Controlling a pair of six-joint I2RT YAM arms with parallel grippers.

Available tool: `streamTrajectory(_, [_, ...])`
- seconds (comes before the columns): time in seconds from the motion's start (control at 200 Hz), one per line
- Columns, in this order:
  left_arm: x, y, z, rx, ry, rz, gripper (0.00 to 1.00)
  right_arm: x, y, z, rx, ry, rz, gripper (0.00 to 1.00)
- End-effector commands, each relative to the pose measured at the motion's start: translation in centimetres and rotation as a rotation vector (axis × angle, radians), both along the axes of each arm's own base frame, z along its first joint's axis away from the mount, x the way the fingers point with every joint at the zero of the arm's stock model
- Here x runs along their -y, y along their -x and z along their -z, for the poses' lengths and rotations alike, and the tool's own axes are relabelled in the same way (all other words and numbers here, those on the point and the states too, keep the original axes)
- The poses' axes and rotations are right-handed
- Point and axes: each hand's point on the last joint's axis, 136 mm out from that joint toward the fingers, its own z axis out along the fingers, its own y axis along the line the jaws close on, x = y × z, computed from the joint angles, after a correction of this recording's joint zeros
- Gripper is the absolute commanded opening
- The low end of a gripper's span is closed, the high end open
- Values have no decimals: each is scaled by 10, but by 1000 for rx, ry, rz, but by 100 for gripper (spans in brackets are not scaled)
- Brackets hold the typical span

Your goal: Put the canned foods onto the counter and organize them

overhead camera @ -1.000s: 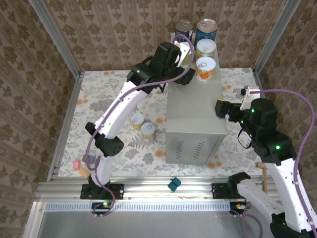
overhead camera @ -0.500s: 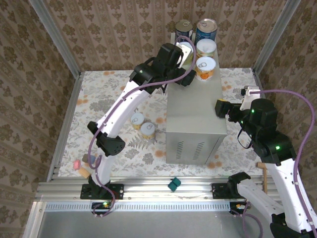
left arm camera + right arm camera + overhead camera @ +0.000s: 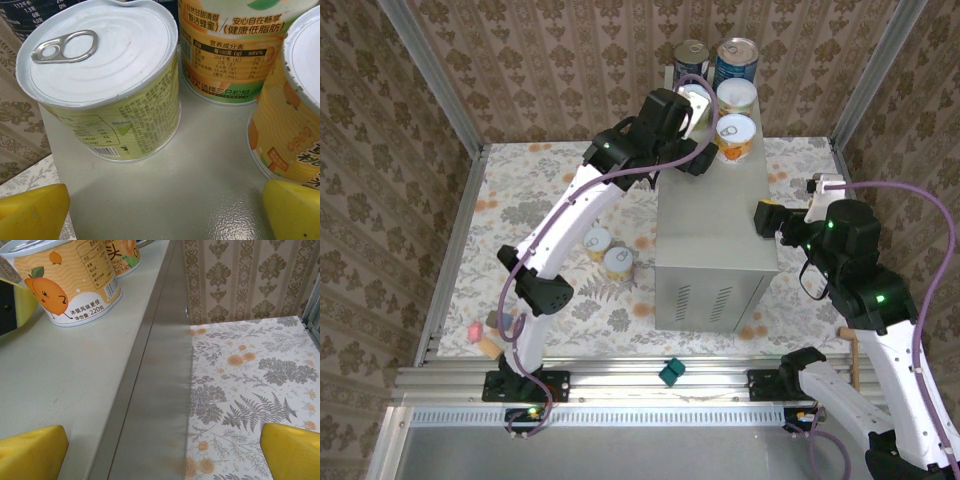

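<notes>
The counter (image 3: 715, 235) is a tall grey box. At its far end stand two dark blue cans (image 3: 736, 60) and three shorter white-lidded cans (image 3: 735, 135). Two more short cans (image 3: 619, 263) stand on the floral floor to the left of the counter. My left gripper (image 3: 698, 128) hovers open over the counter's far left corner. In the left wrist view its jaws (image 3: 165, 215) hold nothing, just short of a yellow-green can (image 3: 107, 85). My right gripper (image 3: 770, 215) is open and empty over the counter's right edge (image 3: 150, 365). The right wrist view shows an orange can (image 3: 70, 280) ahead on the left.
A teal block (image 3: 671, 372) lies on the front rail, and small coloured blocks (image 3: 480, 335) sit at the floor's near left corner. Aluminium posts and patterned walls enclose the floral floor (image 3: 530, 200). To the right of the counter lies a strip of bare floor (image 3: 250, 370).
My left arm's wrist has barely moved. The right arm and all cans have stayed put.
</notes>
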Motion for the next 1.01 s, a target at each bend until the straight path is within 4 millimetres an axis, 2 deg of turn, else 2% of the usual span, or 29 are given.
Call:
streamTrajectory(0.0, [3,0,-3,8,8,1,100,3,5,26,-86,31,3,100])
streamTrajectory(1.0, [10,-4,1,-9,37,24,100,6,8,28,-89,39,10,100])
